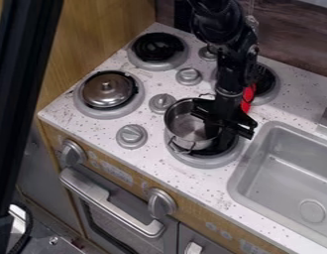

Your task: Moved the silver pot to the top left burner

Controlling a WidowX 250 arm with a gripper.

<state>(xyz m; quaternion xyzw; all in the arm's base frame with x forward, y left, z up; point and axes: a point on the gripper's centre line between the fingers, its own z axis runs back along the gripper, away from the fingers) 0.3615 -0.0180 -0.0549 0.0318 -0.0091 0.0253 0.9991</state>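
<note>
My tool (222,120) at the silver pot's (185,130) right side, lower right burner (208,161).
Pot lies left of me, its right rim beneath. Apart or clamped: can't tell. Top left burner (157,48) lies up-left, past the pot.

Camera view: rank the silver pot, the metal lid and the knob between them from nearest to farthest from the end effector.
1. Silver pot, right at the end effector.
2. Knob, just left of the pot in the view.
3. Metal lid, farther left, over a burner.
</note>
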